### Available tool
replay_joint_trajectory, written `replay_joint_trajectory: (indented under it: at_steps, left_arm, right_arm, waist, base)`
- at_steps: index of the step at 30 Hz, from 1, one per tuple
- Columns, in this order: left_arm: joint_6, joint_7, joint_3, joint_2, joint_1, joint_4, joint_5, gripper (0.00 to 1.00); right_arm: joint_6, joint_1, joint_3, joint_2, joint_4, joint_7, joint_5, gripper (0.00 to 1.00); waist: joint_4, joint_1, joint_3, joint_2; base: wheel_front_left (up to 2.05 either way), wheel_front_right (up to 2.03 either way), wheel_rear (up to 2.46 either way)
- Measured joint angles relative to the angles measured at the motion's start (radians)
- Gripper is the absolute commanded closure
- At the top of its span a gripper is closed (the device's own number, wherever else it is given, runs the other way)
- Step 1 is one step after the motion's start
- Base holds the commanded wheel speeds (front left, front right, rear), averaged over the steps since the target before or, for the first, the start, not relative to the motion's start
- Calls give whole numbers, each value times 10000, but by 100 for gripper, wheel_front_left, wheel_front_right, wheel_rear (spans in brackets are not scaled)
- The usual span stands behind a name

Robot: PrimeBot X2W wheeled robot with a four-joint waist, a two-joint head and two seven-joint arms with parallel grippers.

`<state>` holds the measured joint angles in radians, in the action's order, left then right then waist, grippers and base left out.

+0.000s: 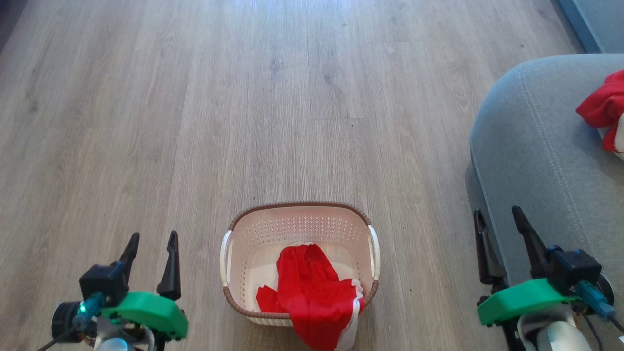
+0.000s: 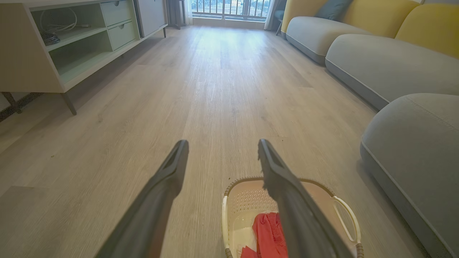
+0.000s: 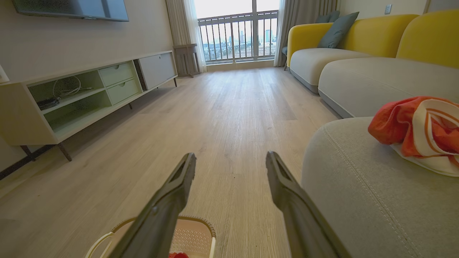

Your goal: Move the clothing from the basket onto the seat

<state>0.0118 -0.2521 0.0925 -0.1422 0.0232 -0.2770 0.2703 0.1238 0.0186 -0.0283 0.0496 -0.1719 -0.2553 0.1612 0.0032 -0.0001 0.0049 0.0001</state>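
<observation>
- Roughly halfway, it seems — one red garment [image 1: 602, 105] lies on the grey seat [image 1: 531, 146].
- A second garment [image 1: 312, 287] sits in the basket [image 1: 302, 225] on the floor, spilling over its near rim.
- Left gripper [image 1: 152, 238] and right gripper [image 1: 496, 210] flank the basket — both spread wide, empty.

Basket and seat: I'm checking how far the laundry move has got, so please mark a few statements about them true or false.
1. A red garment lies in the basket, hanging over its near rim. True.
2. The seat is bare. False: a second garment lies on it.
3. The left claw and right claw are open and empty. True.
4. The basket stands on the seat. False: it stands on the floor, beside the seat.
</observation>
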Motion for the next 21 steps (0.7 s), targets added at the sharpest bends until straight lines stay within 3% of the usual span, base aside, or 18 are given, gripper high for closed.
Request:
replay_joint_trajectory:
  at_steps: [21]
  left_arm:
    - [-268, 0, -426, 316, 2, -25, -270, 0]
  right_arm:
    - [0, 0, 42, -17, -86, 0, -29, 0]
  waist:
    - [25, 1, 7, 0]
  base:
    - [0, 0, 0]
